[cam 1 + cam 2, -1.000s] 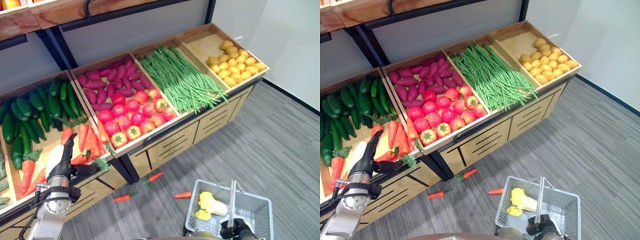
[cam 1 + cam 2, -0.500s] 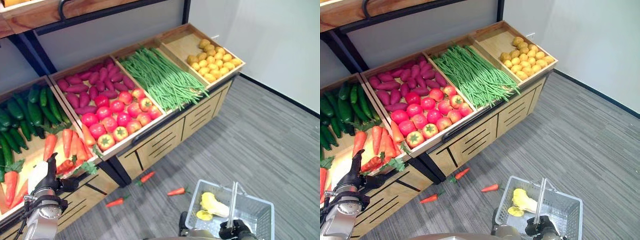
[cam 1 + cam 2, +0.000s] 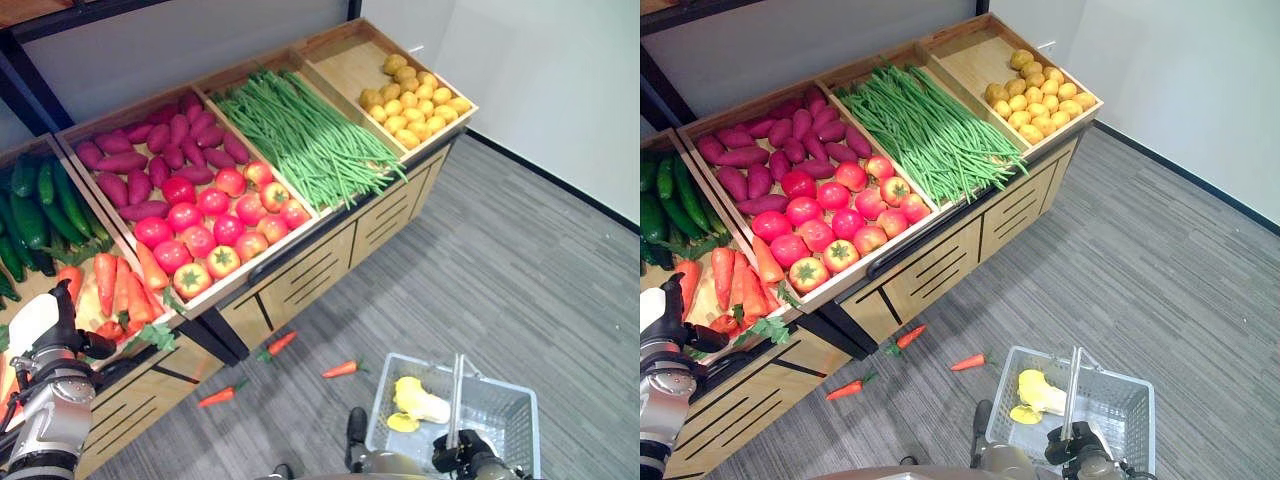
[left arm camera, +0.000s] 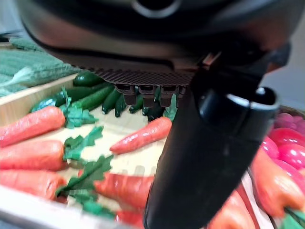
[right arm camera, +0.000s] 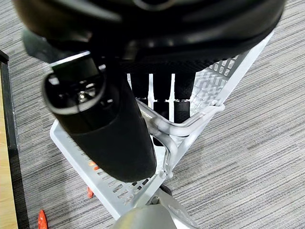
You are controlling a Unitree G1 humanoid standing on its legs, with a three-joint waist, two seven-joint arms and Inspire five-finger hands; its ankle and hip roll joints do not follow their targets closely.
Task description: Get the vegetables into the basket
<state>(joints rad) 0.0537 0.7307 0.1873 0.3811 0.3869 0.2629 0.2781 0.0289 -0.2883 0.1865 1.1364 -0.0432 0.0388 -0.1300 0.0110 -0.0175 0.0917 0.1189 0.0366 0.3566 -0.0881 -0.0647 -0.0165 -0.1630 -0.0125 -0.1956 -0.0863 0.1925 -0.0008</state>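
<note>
My left hand [image 3: 72, 344] hovers at the front edge of the carrot bin [image 3: 112, 288], fingers relaxed and holding nothing; orange carrots [image 4: 143, 136] with green tops lie just past its thumb [image 4: 209, 157]. My right hand [image 3: 458, 452] is shut on the metal handle [image 5: 190, 121] of a light grey plastic basket [image 3: 505, 425] hanging low at the right. A pale yellow leafy vegetable [image 3: 420, 405] lies inside the basket. Three carrots lie on the grey floor [image 3: 280, 343] [image 3: 342, 369] [image 3: 220, 396].
The wooden stand holds bins of cucumbers [image 3: 40, 200], purple sweet potatoes [image 3: 150, 150], red tomatoes [image 3: 210, 225], green beans [image 3: 310, 140] and yellow potatoes [image 3: 415, 100]. Drawer fronts [image 3: 300, 285] face the carpeted floor, and a white wall [image 3: 560, 90] stands at the right.
The whole picture has shifted, so the camera moved. My left hand has drawn back a little towards the carrot bin's front edge. The right hand keeps hold of the basket handle.
</note>
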